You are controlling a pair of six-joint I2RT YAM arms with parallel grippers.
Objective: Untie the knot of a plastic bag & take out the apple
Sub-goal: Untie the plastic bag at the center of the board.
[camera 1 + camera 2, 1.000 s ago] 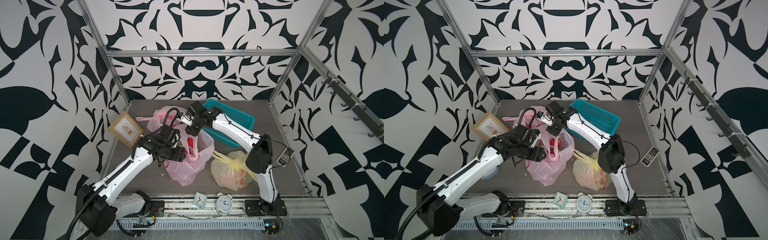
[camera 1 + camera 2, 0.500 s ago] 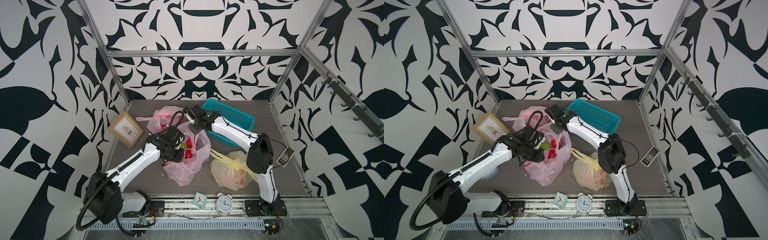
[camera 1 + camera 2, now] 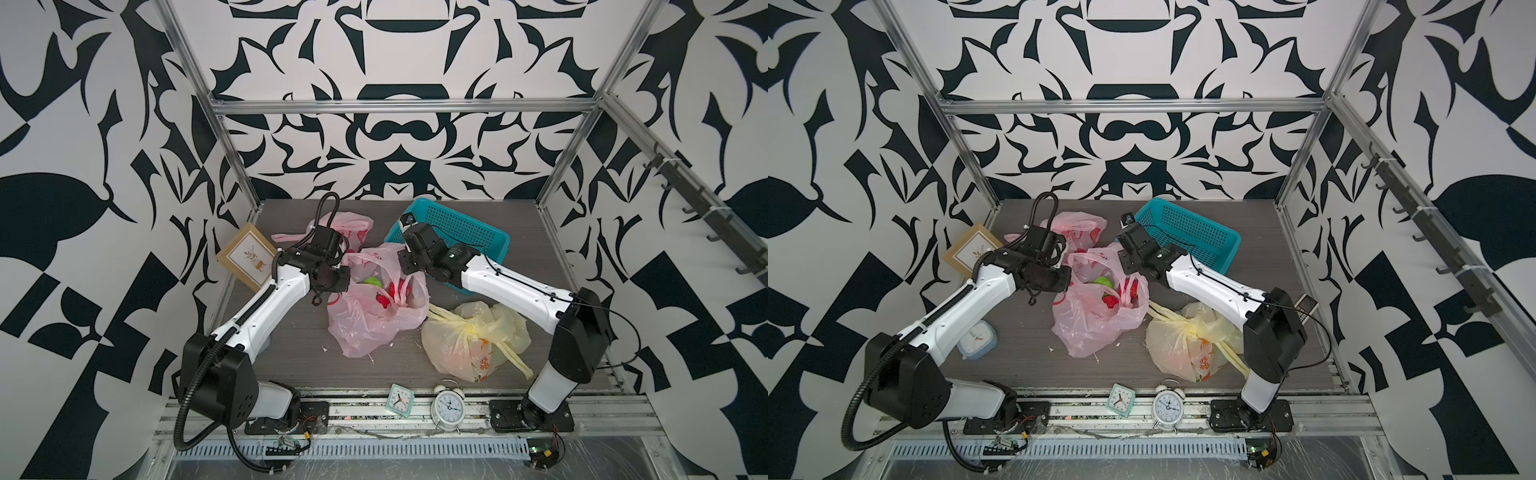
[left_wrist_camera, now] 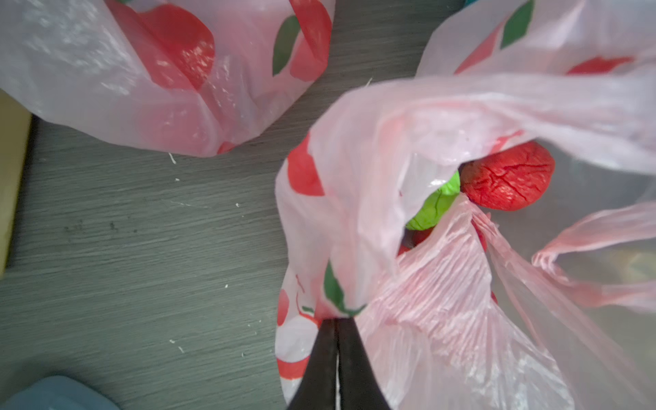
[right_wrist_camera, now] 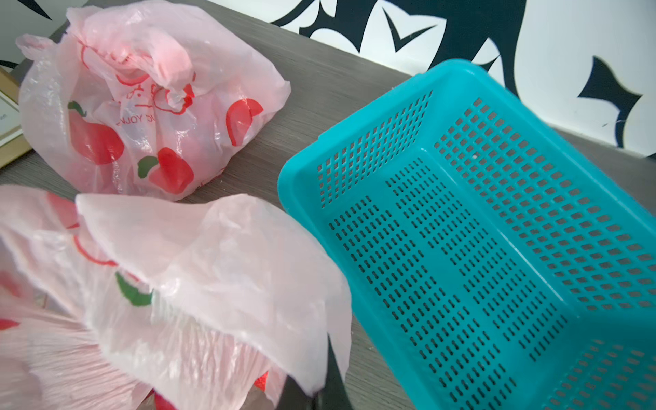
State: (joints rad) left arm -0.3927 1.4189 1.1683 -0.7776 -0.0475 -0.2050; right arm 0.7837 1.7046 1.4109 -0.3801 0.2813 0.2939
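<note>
Table [image 3: 299, 357], grey wood grain, contents listed front to back. At the front rail: square clock [image 3: 401, 400], mint case, with alarm clock [image 3: 448, 409], white with twin bells, just beside it. Blue clock [image 3: 977, 340], lying partly under the left arm. Yellow bag [image 3: 469, 345], knotted at the top, near the right arm's elbow. Calculator [image 3: 1307, 306], at the table's right edge, mostly hidden by that elbow. Pink bag [image 3: 365, 328], apple print, mid-table, its mouth open and lifted on two sides. Inside it: green apple [image 3: 373, 281], low in the opening, touching red fruit [image 4: 507, 177], whose skin is cracked; more red pieces show through the film. Left gripper [image 4: 336, 321]: black fingers pressed together, pinching the bag's left rim, seen in the left wrist view. Right gripper [image 3: 403, 269]: at the bag's opposite rim; in the right wrist view the film drapes over its fingers and hides most of them, the fingers closed on that rim. Frame [image 3: 248, 257], wooden, plant drawing, leaning at the left wall. Second pink bag [image 3: 353, 228], same print, bunched shut, behind the left gripper. Basket [image 3: 461, 226], teal, perforated, at the rear right, just beside the pink bag's far rim.
</note>
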